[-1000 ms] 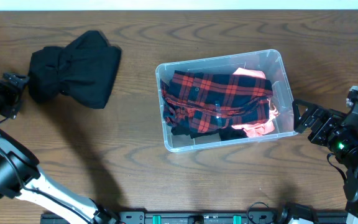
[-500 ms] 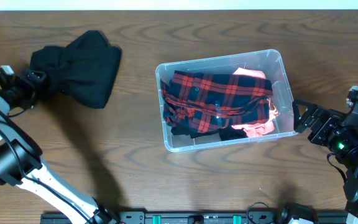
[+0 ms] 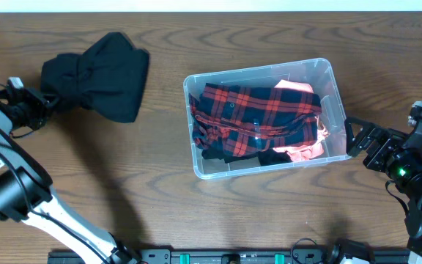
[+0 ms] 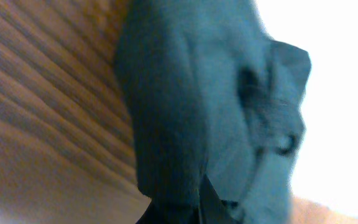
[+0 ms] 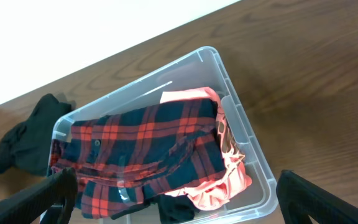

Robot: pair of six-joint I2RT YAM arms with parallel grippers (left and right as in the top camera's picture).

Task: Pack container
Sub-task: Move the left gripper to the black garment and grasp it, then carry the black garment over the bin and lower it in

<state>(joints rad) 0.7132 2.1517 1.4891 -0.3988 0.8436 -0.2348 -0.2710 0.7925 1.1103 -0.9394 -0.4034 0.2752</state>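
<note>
The left gripper seems clamped on the black cloth, though the wrist view is blurred. The container lies at its 3 o'clock, lengthwise 9-to-3. The right gripper is spread wide beside it.

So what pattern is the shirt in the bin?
The shirt is red-navy plaid; right wrist view.

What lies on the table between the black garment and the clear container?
Nothing: the overhead view shows only bare wooden table between the black garment and the container.
</note>
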